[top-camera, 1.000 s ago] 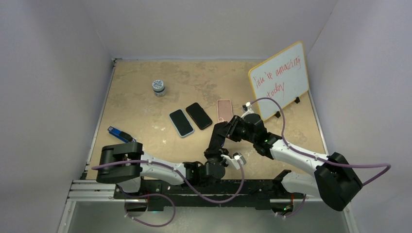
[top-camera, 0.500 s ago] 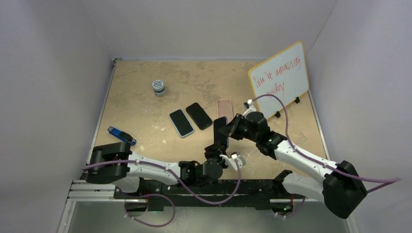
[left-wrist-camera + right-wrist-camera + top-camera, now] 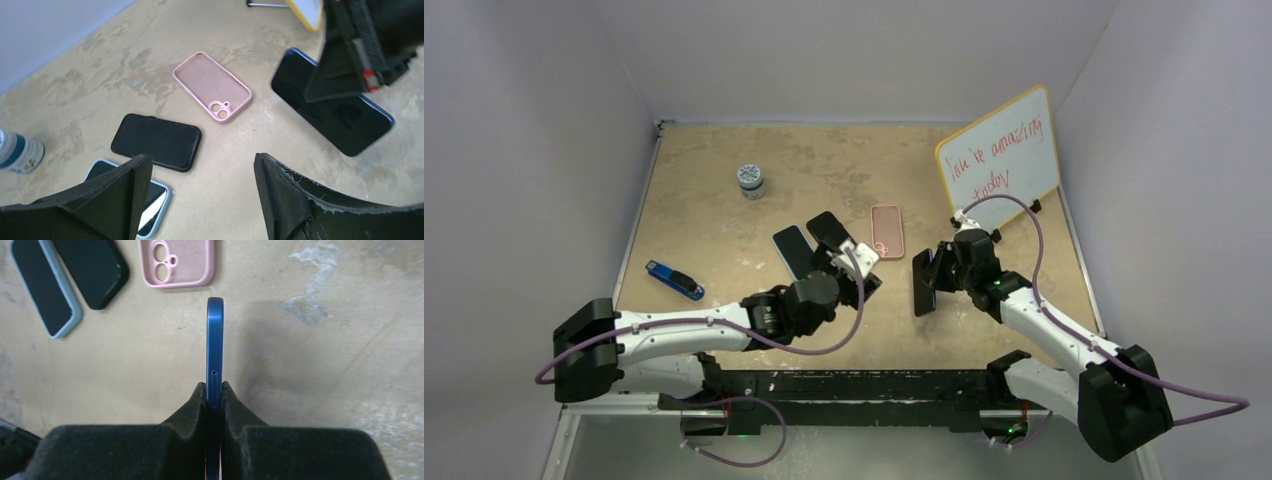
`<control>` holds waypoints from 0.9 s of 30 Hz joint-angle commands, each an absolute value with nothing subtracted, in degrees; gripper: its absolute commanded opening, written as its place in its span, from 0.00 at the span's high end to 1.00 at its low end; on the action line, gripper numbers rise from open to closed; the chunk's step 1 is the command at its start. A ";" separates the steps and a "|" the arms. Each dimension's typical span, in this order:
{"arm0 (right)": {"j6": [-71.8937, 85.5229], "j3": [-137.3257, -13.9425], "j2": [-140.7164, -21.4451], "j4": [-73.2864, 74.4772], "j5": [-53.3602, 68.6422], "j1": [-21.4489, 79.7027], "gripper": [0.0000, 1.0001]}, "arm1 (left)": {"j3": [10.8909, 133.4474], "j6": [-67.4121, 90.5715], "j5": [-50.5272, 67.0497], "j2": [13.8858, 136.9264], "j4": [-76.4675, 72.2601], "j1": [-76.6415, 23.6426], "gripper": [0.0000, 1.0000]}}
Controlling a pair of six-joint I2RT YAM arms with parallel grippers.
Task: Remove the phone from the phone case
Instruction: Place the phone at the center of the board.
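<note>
My right gripper (image 3: 214,387) is shut on the bare blue phone (image 3: 215,340), gripping its two faces and holding it on edge above the table. In the top view this phone (image 3: 921,283) hangs below and to the right of the empty pink phone case (image 3: 886,231), which lies open side up (image 3: 212,86). Over the middle of the table my left gripper (image 3: 200,165) is open, with nothing between its fingers. It hovers (image 3: 854,262) just near of a black phone (image 3: 156,141) and a phone in a light-blue case (image 3: 150,202).
A whiteboard (image 3: 1002,160) with red writing stands at the back right. A small jar (image 3: 750,180) sits at the back left, and a blue and black object (image 3: 674,280) lies near the left edge. Walls close in on three sides.
My left gripper has opened, let go of the phone and swung left and forward toward the two lying phones. My right gripper has carried the phone to the right.
</note>
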State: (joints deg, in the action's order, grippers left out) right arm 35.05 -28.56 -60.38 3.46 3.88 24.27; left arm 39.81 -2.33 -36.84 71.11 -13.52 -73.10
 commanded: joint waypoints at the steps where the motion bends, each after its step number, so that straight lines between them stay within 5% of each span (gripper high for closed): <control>1: 28.57 -29.08 -61.24 4.62 1.68 22.17 1.00 | 38.25 9.84 -30.38 66.20 -10.78 -66.98 0.22; 11: 24.21 -30.63 -69.65 1.56 8.05 18.74 0.99 | 35.20 22.66 -27.69 63.96 -8.50 -58.18 0.21; 20: 24.87 -32.26 -72.99 3.56 5.30 16.84 0.67 | 32.89 26.19 -26.55 61.71 -8.67 -55.17 0.20; 27: 24.53 -34.00 -75.34 5.00 4.41 15.85 0.52 | 32.46 26.80 -26.65 61.55 -8.66 -54.52 0.20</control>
